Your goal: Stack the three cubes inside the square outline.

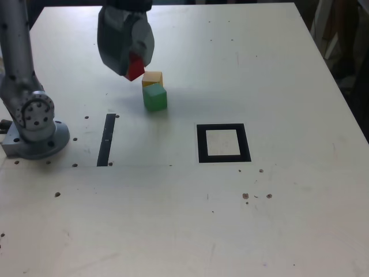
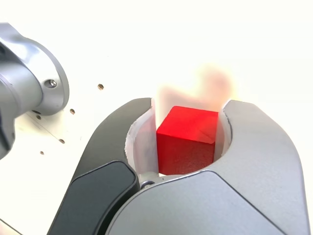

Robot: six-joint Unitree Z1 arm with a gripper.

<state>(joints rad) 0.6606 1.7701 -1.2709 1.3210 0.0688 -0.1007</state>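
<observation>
The pincer [image 1: 134, 64], pinching the red cube [image 1: 135, 68], hangs toward the bench's far edge from the empty square outline [image 1: 223, 143], which lies nearer and to the exterior view's right.

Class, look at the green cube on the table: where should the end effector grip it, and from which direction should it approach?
Grip the green cube from above, across its two free side faces, those facing the exterior view's left and right. Its far face sits against or very near the yellow cube, so a finger probably won't fit there. The end effector holds the red cube now.
</observation>
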